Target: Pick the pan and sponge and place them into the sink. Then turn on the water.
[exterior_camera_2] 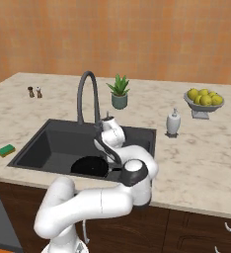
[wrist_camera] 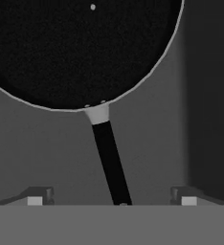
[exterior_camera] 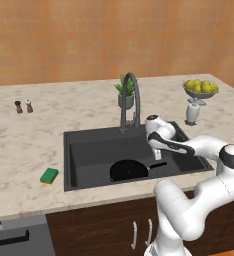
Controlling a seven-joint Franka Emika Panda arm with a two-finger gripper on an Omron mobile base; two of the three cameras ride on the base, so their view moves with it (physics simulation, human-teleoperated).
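Note:
The black pan lies flat on the floor of the dark sink, near its front edge, with its handle pointing right. My gripper hangs open just above the end of that handle; in the hand view the fingertips stand wide apart on either side of it, not touching. The green sponge rests on the counter left of the basin, also seen as the sponge. The arched faucet stands behind the sink, and no stream runs from it.
Behind the sink stands a potted plant. To the right are a bowl of lemons and a soap dispenser. Two small shakers sit far left. A dishwasher front is below the counter.

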